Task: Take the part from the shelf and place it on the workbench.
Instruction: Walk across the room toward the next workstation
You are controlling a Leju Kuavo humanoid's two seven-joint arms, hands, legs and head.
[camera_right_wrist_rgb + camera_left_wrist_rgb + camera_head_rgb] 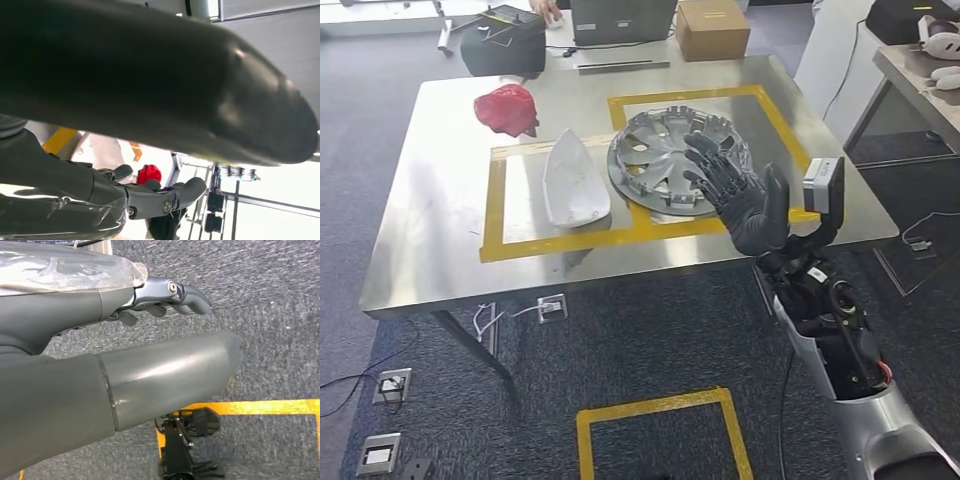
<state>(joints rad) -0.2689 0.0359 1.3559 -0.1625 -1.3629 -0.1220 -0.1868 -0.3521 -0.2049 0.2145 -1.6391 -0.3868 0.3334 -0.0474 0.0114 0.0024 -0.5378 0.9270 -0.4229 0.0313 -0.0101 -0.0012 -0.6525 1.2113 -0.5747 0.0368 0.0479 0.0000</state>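
Steel workbench [433, 230], brushed and shiny, yellow tape outlining two bays. Hubcap [663, 160], my part: round, silver-grey, spoked, notched rim, lying flat in the bay toward the right edge. My right hand [743, 195] hovers over its near rim, dark fingers spread, holding nothing, hiding that section. White curved shell [573, 180] left of it. Crumpled red cloth [505, 108] toward the far left corner. Left hand [113, 365] above grey carpet [271, 315], fingers extended, empty.

Looks like a robotics lab or workshop test area. Stainless steel workbench [433, 200] marked with yellow tape rectangles [492, 215], grey carpet floor [622, 350] with another taped yellow square [660, 410] and floor power sockets [392, 385]. Car parts on the bench: a hubcap [660, 160], a white plastic cover [573, 180]. Laptop [622, 20], cardboard box [712, 28], loose cables [365, 375] around.
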